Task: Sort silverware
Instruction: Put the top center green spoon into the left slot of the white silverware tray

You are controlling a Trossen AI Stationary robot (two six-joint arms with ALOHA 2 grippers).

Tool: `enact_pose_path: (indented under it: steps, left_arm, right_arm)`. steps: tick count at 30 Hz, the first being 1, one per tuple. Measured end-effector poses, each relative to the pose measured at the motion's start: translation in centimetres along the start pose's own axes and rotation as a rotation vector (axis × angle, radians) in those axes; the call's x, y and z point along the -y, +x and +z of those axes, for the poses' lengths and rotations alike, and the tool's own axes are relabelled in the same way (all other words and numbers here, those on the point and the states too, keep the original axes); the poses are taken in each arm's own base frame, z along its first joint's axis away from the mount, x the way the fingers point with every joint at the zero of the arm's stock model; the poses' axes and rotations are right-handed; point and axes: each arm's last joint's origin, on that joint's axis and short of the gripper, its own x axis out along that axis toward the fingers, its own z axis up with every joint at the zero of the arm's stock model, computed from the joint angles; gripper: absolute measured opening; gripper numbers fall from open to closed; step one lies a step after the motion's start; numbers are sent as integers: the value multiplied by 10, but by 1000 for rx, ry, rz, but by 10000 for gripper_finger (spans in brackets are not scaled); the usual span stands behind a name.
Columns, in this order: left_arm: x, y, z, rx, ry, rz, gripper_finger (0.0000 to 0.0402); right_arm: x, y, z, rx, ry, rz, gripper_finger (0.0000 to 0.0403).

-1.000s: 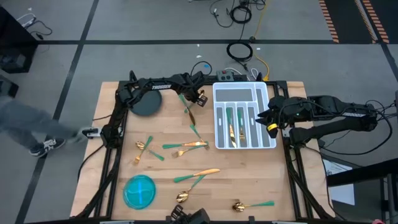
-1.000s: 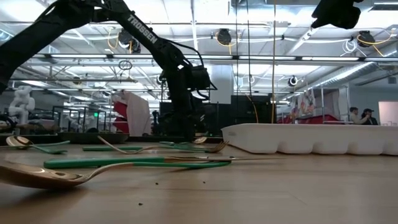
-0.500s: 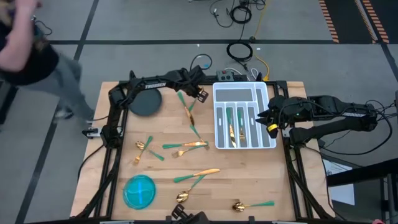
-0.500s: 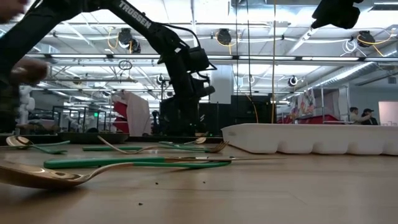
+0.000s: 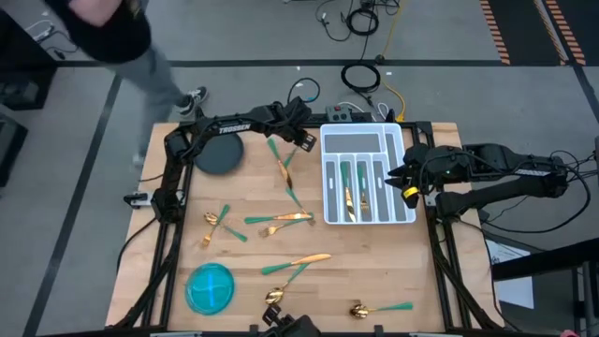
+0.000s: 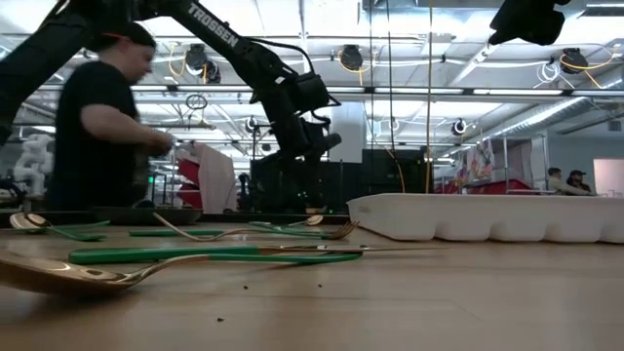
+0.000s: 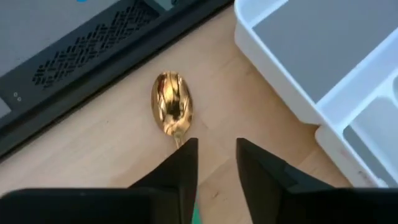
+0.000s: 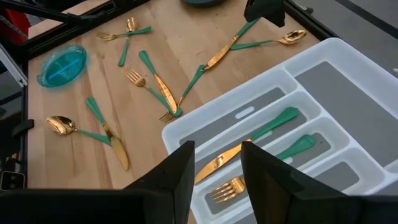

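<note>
Silverware (image 5: 281,218) mostly loose on the wood to the left of the white tray (image 5: 360,140), with a few pieces (a knife and a fork among them) already lying in its narrow slots. Sorting only partly done, by the look of it, with far more outside the tray than in.

Left gripper (image 7: 216,144) poised just off the tray's far left corner, fingers parted a little and pointing down either side of the teal handle of a spoon (image 7: 172,109). Spoon flat on the table, gold bowl up, just beside that corner and apart from it; nothing clamped. Reads as the pick-up step for this spoon.

Right gripper (image 8: 217,149) waiting above the tray's right edge, fingers apart, holding nothing.

Next, probably: lower over the handle, close squarely on it, lift clear of the tray wall, then carry across to a slot of matching pieces (which slot takes spoons cannot be told from here). Calls for care with a slim, smooth handle lying flat on wood, and with the tray rim so near. Worth minding too the loose knife (image 8: 217,57) lying close to the spoon's handle, on the side away from the tray.
</note>
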Motion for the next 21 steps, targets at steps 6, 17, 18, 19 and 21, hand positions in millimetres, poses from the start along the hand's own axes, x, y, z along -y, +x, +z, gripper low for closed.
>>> enact_pose_path:
  steps: [6,17,18,19,21]
  left_arm:
    - [-3,8,-14,-125,-10,44,146]
    - [4,23,-19,-132,-110,22,148]
    - [6,25,-20,-134,-108,21,148]
    - [8,27,-22,-149,-104,25,148]
    - [9,33,-26,-163,-105,33,148]
  right_arm:
    - [0,0,0,2,-2,1,126]
    - [0,0,1,4,-13,7,126]
    - [0,0,1,4,-12,7,126]
    - [0,0,1,4,-13,7,126]
    - [0,0,1,4,-13,7,126]
